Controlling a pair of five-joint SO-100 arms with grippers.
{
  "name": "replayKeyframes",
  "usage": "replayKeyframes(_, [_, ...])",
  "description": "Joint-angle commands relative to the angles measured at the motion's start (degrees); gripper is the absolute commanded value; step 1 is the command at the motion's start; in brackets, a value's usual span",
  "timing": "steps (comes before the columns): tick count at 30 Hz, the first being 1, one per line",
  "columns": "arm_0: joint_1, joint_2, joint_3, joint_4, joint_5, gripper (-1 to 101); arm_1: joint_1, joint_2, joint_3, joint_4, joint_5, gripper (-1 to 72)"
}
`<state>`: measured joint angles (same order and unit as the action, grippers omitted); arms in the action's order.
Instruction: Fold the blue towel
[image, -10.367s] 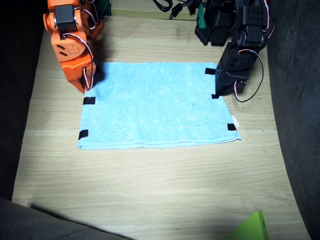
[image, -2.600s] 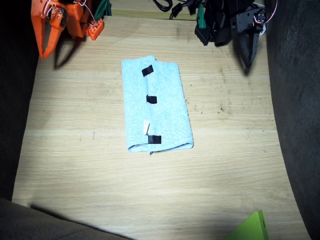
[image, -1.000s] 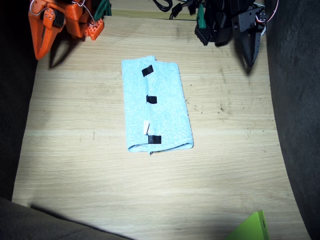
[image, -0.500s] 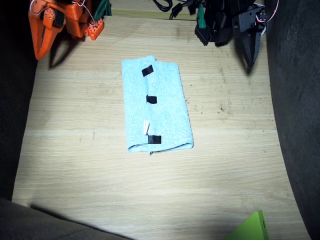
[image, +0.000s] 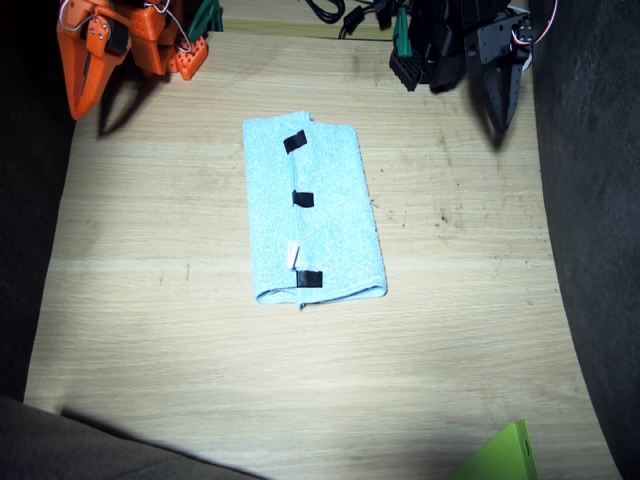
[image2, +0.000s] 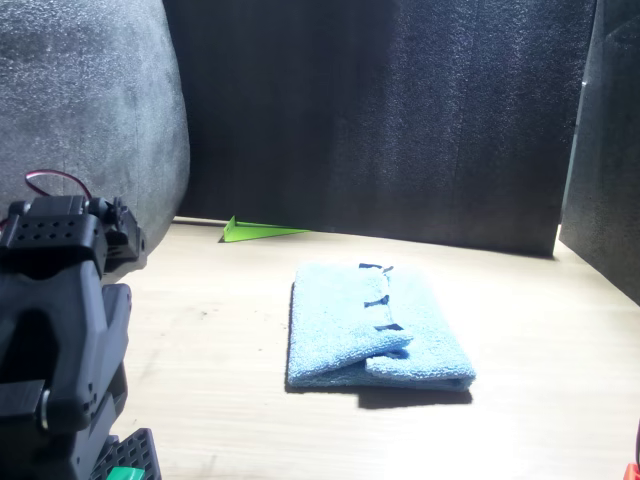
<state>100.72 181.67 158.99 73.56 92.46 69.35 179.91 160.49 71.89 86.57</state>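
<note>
The blue towel (image: 314, 222) lies folded into a narrow rectangle in the middle of the wooden table, with three black tape marks and a small white tag along its top layer's edge. In the front view the blue towel (image2: 370, 335) shows its stacked layers. My left gripper (image: 502, 100), black, hangs shut at the back of the table, far from the towel. My right gripper (image: 82, 85), orange, hangs shut at the opposite back corner, also away from the cloth. Neither holds anything.
A green wedge-shaped object (image: 505, 455) sits at the table's near edge, and shows as a green wedge (image2: 262, 231) in the front view. Dark foam walls surround the table (image: 180, 340). Cables lie behind the arms.
</note>
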Motion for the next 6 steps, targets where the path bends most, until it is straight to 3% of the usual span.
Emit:
replayKeyframes(1, [0.70,0.44,0.97,0.26,0.44,0,-0.26,0.62,-0.35,-0.70,1.14,0.0])
replayKeyframes(6, [0.70,0.44,0.97,0.26,0.44,0,-0.26,0.62,-0.35,-0.70,1.14,0.0])
